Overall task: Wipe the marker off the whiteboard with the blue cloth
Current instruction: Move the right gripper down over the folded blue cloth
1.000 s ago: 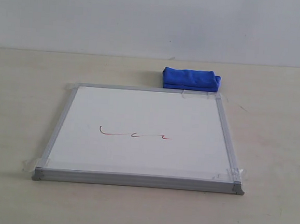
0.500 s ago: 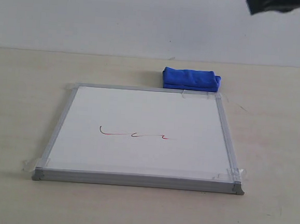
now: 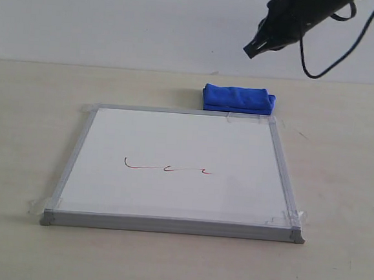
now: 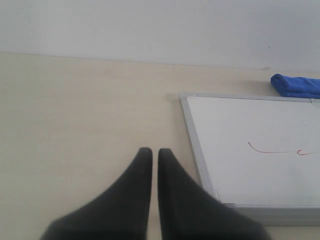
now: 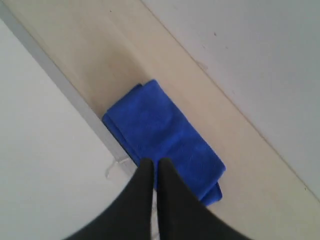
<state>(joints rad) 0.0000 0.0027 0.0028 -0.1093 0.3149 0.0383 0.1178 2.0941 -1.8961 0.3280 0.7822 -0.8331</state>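
Note:
The whiteboard [image 3: 75, 163] lies flat on the table, with the red marker line [image 3: 165, 169] left of its middle. The folded blue cloth [image 3: 237, 98] rests on the table just behind the board's far right corner. My right gripper [image 3: 251, 50] hangs in the air above the cloth, apart from it. In the right wrist view this gripper [image 5: 155, 162] is shut and empty over the blue cloth [image 5: 160, 132]. My left gripper [image 4: 155, 151] is shut and empty over bare table, beside the whiteboard's frame [image 4: 192, 130]. That view also shows the marker line [image 4: 272, 150] and the cloth [image 4: 297, 85].
A pale wall rises behind the beige table [image 3: 338, 191]. A black cable [image 3: 309, 68] loops down from the right arm. Clear tape [image 3: 288, 218] holds the board's corners to the table.
The right arm came into the exterior view from the top right and moved down and left, ending above the cloth. Board, marker line and cloth have not moved.

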